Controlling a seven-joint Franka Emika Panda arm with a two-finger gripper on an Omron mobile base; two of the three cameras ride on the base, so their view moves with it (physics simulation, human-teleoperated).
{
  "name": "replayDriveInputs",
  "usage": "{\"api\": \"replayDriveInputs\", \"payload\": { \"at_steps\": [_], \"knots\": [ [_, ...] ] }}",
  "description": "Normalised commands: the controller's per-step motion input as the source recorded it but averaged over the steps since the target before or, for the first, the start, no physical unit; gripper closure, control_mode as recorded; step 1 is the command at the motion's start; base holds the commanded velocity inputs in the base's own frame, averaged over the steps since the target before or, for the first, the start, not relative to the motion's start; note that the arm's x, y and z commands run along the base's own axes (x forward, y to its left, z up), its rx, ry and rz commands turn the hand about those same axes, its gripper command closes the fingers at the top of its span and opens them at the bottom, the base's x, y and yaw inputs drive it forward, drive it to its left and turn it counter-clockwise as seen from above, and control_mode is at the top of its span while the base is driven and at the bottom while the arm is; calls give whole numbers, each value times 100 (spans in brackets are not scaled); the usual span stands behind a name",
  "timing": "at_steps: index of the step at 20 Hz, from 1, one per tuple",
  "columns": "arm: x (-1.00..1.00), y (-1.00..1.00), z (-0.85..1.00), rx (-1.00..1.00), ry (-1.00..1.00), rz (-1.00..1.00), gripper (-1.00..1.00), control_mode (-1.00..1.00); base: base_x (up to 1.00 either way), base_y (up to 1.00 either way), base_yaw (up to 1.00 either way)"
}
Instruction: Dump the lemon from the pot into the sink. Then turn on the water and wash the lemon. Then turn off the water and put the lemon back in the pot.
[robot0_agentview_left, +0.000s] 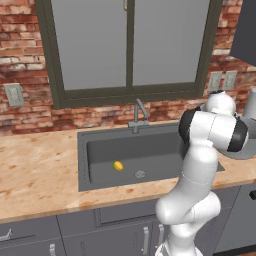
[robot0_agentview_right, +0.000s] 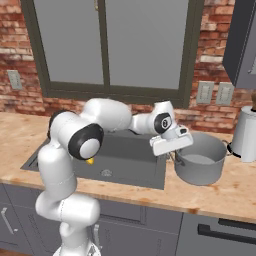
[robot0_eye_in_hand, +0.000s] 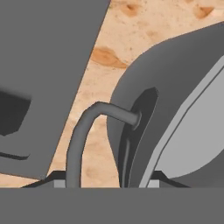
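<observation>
lemon in the basin, hand on the pot handle

we see the lemon (robot0_agentview_left: 118, 165) on the floor of the sink (robot0_agentview_left: 100, 150), near the drain (robot0_agentview_left: 140, 174) at its 10 o'clock; the pot (robot0_agentview_right: 200, 160) stands upright on the counter (robot0_agentview_right: 225, 192) at the sink's 3 o'clock; our gripper (robot0_agentview_right: 172, 152) sits wide open around the pot's side handle (robot0_eye_in_hand: 94, 127); the gooseneck tap (robot0_agentview_left: 138, 114) lies at 12 o'clock behind the basin, so we judge the hand must move clear and swing toward 9 o'clock.
</observation>
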Motion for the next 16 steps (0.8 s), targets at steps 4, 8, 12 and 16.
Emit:
{"api": "replayDriveInputs", "payload": {
  "at_steps": [4, 8, 12, 16],
  "knots": [
    [5, -13, -22, 0, 0, -5, 100, -100, 0, 0, 0],
    [1, -2, -17, 0, 0, -4, -100, -100, 0, 0, 0],
    [0, -7, -4, 0, 0, -4, -100, -100, 0, 0, 0],
    [-1, 0, 0, 1, -2, -4, -100, -100, 0, 0, 0]
  ]
}}
